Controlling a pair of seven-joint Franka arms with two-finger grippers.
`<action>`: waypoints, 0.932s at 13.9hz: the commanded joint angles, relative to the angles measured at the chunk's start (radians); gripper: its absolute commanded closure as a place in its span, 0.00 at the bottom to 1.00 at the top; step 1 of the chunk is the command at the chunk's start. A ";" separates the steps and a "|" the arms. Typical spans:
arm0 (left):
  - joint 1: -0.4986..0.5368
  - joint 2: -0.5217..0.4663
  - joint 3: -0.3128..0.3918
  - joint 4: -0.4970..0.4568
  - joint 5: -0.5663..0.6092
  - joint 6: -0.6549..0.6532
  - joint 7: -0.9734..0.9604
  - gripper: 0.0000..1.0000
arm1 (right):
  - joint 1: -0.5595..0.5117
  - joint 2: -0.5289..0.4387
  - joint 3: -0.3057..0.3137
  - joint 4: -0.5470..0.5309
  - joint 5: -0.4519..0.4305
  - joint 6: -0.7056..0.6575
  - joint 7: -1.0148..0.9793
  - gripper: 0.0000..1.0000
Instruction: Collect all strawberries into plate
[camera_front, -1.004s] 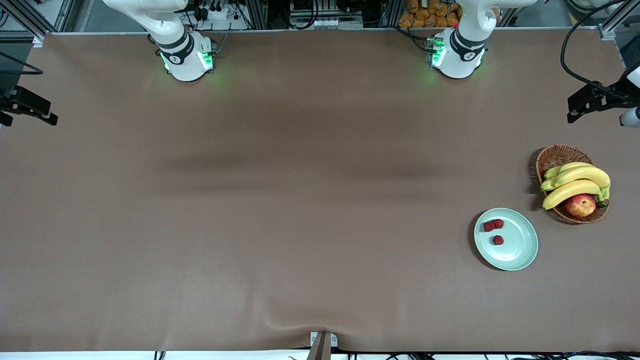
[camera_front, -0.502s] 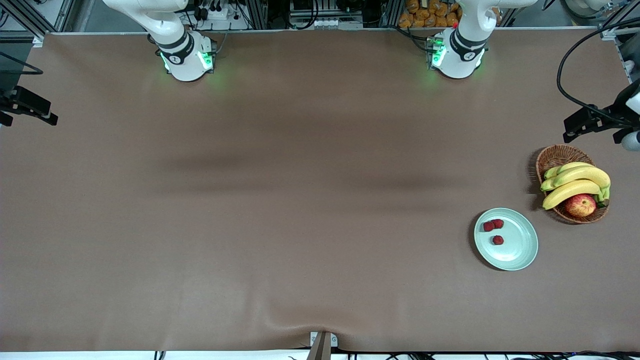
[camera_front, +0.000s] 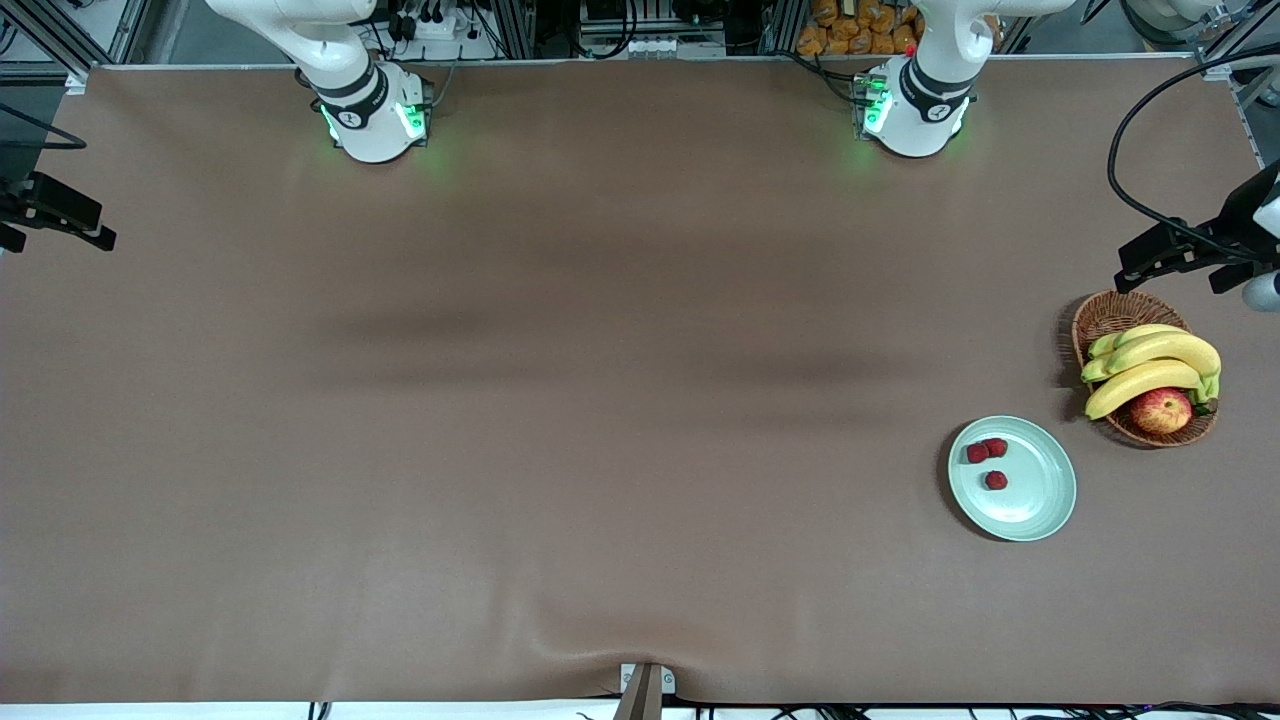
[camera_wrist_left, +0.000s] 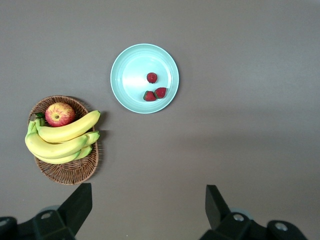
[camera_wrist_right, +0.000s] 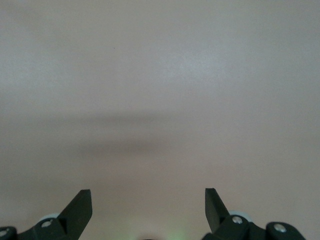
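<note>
All three strawberries (camera_front: 990, 460) were seen lying on the plate (camera_front: 1040, 505), just beside the basket (camera_front: 1110, 312) of bananas (camera_front: 1150, 365). The left end effector (camera_wrist_left: 147, 210) was held spread apart, empty, above the table near the basket; the right end effector (camera_wrist_right: 148, 210) was likewise spread apart over bare table (camera_front: 500, 450).

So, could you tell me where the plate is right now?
The plate sits toward the left arm's end of the table, beside the wicker basket and nearer the front camera, holding three strawberries.

Brown table (camera_front: 560, 450) bears the plate (camera_front: 1040, 505) beside a wicker basket (camera_front: 1110, 312)
</note>
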 joint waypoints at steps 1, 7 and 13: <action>-0.011 0.000 0.011 0.003 -0.016 -0.001 -0.018 0.00 | -0.010 0.005 0.011 0.016 -0.013 -0.015 0.013 0.00; -0.008 0.002 0.011 0.003 -0.016 0.002 -0.012 0.00 | -0.010 0.005 0.011 0.016 -0.013 -0.015 0.013 0.00; -0.001 0.008 0.011 0.006 -0.013 0.002 -0.003 0.00 | -0.008 0.006 0.011 0.016 -0.012 -0.015 0.013 0.00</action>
